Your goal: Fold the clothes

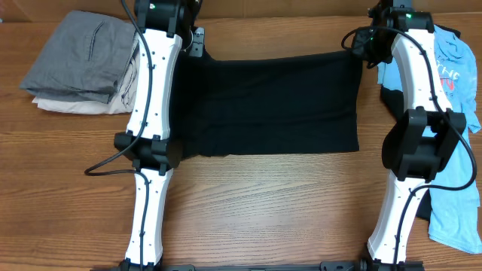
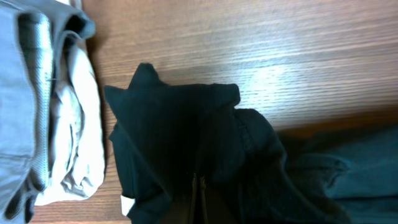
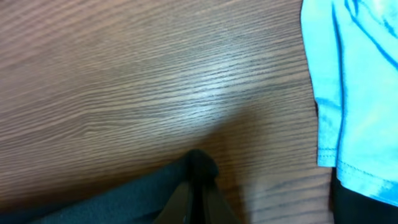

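The black garment (image 1: 267, 105) is held spread near the far edge of the table (image 1: 263, 203); the left gripper (image 2: 198, 190) is clamped on its far-left corner; the right gripper (image 3: 199, 183) pinches its far-right corner.

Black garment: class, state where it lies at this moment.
Overhead view: the black garment is held spread, its far edge lifted, mid-way across the table, between the folded grey stack on the left and the blue shirt on the right.

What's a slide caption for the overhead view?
Left fingers and right fingers pinch far corners of the black garment on a wooden table.
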